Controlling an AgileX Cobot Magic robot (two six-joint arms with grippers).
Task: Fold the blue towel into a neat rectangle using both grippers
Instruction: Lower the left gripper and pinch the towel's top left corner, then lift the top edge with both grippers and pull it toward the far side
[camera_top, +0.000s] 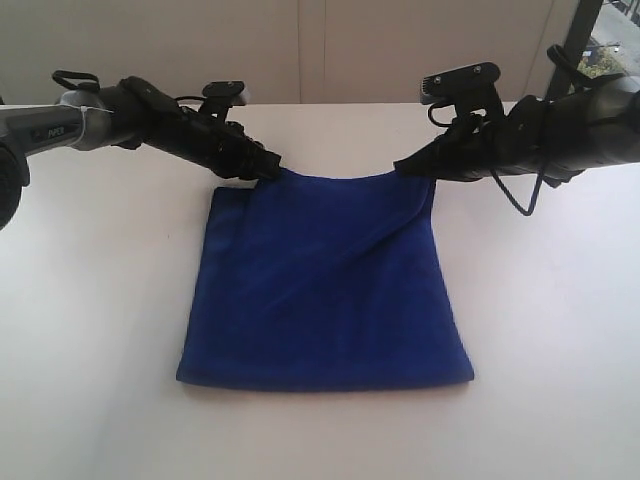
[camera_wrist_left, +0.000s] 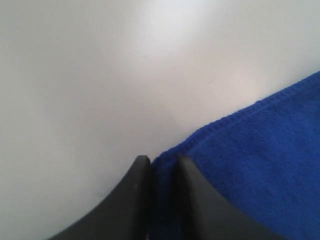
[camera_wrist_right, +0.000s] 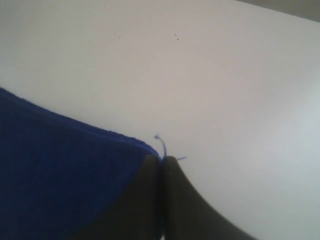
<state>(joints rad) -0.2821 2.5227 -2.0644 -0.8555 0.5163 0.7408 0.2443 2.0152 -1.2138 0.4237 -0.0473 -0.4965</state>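
As the left gripper (camera_top: 270, 170) and right gripper (camera_top: 401, 167) clamp the upper corners of the blue towel (camera_top: 325, 290), they should rise level, evenly tensioned.

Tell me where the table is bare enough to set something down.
Bare table lies left of the blue towel, right of it, and before its near edge. Crowded: the far edge, where the left gripper and right gripper pinch its corners.

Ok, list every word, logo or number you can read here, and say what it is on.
On the grey link of the left arm: small light lettering, too blurred to read.
On the blue towel: no text visible.
On the table: none.
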